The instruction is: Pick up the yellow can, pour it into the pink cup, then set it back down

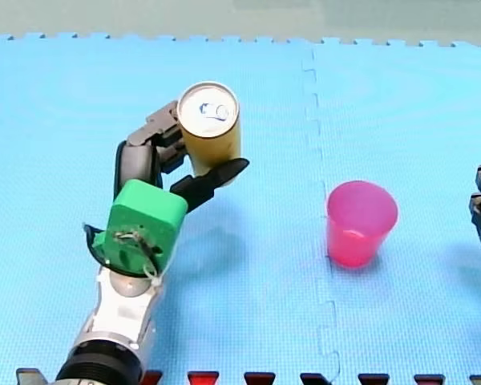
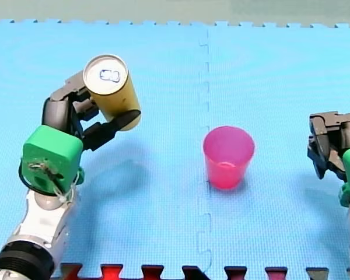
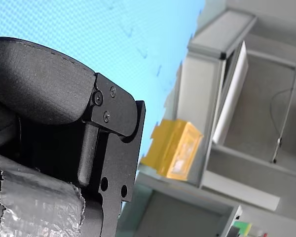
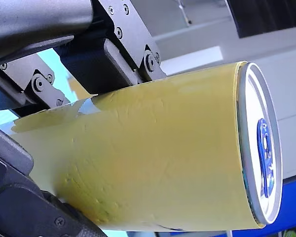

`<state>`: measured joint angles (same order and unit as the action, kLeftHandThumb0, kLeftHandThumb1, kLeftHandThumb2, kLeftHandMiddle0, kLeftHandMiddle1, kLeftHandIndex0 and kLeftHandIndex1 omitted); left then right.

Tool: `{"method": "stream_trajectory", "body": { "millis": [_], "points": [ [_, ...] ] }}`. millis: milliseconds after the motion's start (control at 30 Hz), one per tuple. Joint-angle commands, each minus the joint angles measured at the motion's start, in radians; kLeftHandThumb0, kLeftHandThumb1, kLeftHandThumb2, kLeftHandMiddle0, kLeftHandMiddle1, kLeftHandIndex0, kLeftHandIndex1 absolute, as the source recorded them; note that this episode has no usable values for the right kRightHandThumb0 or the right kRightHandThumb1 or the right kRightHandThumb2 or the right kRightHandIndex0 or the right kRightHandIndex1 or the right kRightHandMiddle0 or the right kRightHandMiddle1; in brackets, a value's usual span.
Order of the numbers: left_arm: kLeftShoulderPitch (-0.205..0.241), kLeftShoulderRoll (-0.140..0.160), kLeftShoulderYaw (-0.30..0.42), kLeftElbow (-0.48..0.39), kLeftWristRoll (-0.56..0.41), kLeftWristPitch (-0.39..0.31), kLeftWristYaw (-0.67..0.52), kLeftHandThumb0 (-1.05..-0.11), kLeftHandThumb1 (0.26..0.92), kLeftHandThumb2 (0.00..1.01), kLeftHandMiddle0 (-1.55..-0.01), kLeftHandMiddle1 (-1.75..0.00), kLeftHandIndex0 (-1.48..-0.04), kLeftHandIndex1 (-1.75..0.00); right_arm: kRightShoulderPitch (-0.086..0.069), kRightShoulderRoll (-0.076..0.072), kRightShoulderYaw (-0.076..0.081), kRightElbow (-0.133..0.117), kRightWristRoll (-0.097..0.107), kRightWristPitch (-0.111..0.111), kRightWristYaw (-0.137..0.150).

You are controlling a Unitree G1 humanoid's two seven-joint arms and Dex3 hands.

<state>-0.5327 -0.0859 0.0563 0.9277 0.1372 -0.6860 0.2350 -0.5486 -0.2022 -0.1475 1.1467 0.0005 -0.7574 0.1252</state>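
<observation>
Yellow can (image 1: 211,128), just one, is gripped by the left hand (image 1: 167,154), well left of the single pink cup (image 1: 361,223) on the blue mat (image 1: 409,104). The right hand (image 2: 329,146) is right of the cup, and I cannot tell whether it is open or closed. In the second wrist view, the left hand's fingers (image 4: 116,52) clamp the can.

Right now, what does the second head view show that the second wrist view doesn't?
The second head view adds the pink plastic cup, upright on the blue foam mat and apart from the yellow metal can. It also adds the right hand at the mat's right edge, holding nothing. The second wrist view adds wrinkles in the can's yellow wrap and screws on the black fingers. Both show the left hand gripping the can.
</observation>
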Motion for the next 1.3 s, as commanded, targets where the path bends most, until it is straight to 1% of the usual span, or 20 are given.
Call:
{"method": "stream_trajectory", "body": {
  "millis": [0,133,233,300,433,500,600,667,733,800,900,967,1133,1267],
  "points": [
    [-0.004,0.001,-0.01,-0.03,0.007,0.011,0.016,-0.381,0.784,0.0,-1.36,-0.01,-1.23,0.0,-0.006,0.001,-0.003,0.003,0.006,0.002,-0.003],
    [-0.009,0.016,-0.043,-0.045,0.071,-0.003,0.075,-0.379,0.782,0.0,-1.36,-0.01,-1.23,0.0,-0.005,0.004,-0.003,0.005,0.004,0.001,-0.007],
    [-0.021,0.027,-0.067,-0.064,0.122,0.014,0.122,-0.376,0.783,0.0,-1.36,-0.01,-1.23,0.0,-0.005,0.006,-0.003,0.009,0.003,0.0,-0.008],
    [-0.031,0.033,-0.091,-0.095,0.175,0.047,0.168,-0.375,0.783,0.0,-1.35,0.0,-1.23,0.0,-0.007,0.007,-0.004,0.014,0.004,0.001,-0.007],
    [-0.057,0.067,-0.17,-0.139,0.347,0.161,0.292,-0.379,0.785,0.0,-1.32,0.0,-1.22,0.0,-0.011,0.011,-0.003,0.019,0.004,0.004,-0.005],
    [-0.071,0.069,-0.194,-0.147,0.391,0.201,0.319,-0.382,0.787,0.0,-1.32,0.0,-1.22,0.0,-0.011,0.013,-0.003,0.019,0.003,0.007,-0.007],
    [-0.099,0.065,-0.229,-0.145,0.438,0.247,0.36,-0.393,0.789,0.0,-1.33,-0.01,-1.22,0.0,-0.011,0.019,-0.002,0.015,0.002,0.017,-0.015],
    [-0.138,0.071,-0.259,-0.105,0.472,0.257,0.404,-0.414,0.79,0.0,-1.34,-0.01,-1.23,0.0,-0.011,0.022,-0.001,0.013,0.002,0.024,-0.018],
    [-0.183,0.078,-0.293,-0.034,0.511,0.25,0.466,-0.439,0.788,0.0,-1.36,-0.02,-1.24,-0.01,-0.01,0.026,-0.001,0.01,0.002,0.03,-0.021],
    [-0.219,0.086,-0.329,0.021,0.549,0.249,0.518,-0.463,0.791,0.0,-1.38,-0.02,-1.24,-0.01,-0.01,0.029,0.001,0.006,0.0,0.035,-0.025],
    [-0.252,0.097,-0.371,0.061,0.588,0.26,0.556,-0.484,0.798,0.0,-1.42,-0.04,-1.24,0.0,-0.006,0.034,0.004,-0.001,-0.004,0.042,-0.034],
    [-0.269,0.098,-0.395,0.08,0.605,0.268,0.581,-0.485,0.802,0.0,-1.43,-0.05,-1.24,0.0,-0.004,0.037,0.006,-0.007,-0.006,0.046,-0.039],
    [-0.307,0.1,-0.463,0.124,0.655,0.298,0.658,-0.445,0.811,0.0,-1.43,-0.05,-1.23,0.0,0.003,0.042,0.011,-0.021,-0.01,0.052,-0.05],
    [-0.334,0.104,-0.506,0.153,0.682,0.31,0.71,-0.431,0.823,0.01,-1.44,-0.06,-1.23,0.0,0.005,0.043,0.014,-0.025,-0.011,0.057,-0.053]
  ]
}}
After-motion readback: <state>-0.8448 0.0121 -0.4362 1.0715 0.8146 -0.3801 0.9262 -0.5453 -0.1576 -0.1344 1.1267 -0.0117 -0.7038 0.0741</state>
